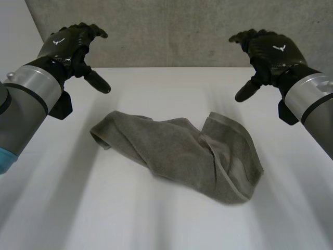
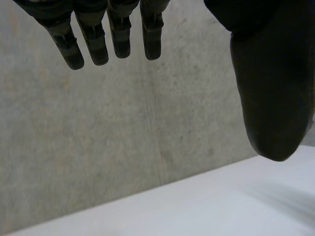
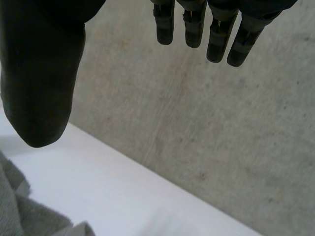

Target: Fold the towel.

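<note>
A grey towel (image 1: 179, 152) lies crumpled in the middle of the white table (image 1: 156, 219), bunched and partly folded over at its right end. My left hand (image 1: 70, 41) hovers above the table's far left, open, fingers spread and holding nothing. My right hand (image 1: 268, 49) hovers at the far right, open and empty too. Both hands stand well clear of the towel. In the left wrist view the fingers (image 2: 93, 39) and thumb (image 2: 270, 98) are straight before the wall. In the right wrist view a towel (image 3: 29, 216) edge lies below the thumb (image 3: 42, 83).
A grey concrete wall (image 1: 171, 31) rises right behind the table's far edge. Bare white tabletop surrounds the towel on all sides.
</note>
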You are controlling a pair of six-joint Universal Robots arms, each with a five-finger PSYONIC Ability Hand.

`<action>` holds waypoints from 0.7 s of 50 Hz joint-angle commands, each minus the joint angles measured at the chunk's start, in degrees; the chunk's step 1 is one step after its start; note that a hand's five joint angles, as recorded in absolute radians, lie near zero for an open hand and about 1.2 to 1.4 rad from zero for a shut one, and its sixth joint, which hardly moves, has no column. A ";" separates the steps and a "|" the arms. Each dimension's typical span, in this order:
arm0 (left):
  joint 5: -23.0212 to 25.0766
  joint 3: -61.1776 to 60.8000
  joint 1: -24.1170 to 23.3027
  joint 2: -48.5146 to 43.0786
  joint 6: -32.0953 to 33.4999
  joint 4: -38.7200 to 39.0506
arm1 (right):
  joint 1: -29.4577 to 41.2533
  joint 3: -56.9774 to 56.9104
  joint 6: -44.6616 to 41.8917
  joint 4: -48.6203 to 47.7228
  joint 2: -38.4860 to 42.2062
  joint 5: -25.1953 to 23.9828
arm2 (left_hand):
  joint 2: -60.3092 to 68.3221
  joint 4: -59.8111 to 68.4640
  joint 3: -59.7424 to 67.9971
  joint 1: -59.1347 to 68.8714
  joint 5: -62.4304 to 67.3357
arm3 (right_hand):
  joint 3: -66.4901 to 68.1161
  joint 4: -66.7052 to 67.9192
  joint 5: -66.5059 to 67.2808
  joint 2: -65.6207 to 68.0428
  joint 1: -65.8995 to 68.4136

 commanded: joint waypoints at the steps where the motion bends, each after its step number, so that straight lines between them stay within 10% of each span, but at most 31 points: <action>1: -3.61 2.53 -0.54 -2.09 -1.94 -5.90 | 0.24 -2.62 -0.71 5.43 3.35 0.59 | -3.18 -3.00 -2.52 -3.57 -2.98 | -0.36 -0.37 -3.45 -4.36 -3.39; 35: -5.36 1.03 -1.86 -1.65 -1.77 -5.64 | 0.95 -4.20 -0.89 6.75 2.30 13.25 | -3.18 -3.00 -2.52 -3.57 -2.98 | -0.36 -0.37 -3.45 -4.36 -3.39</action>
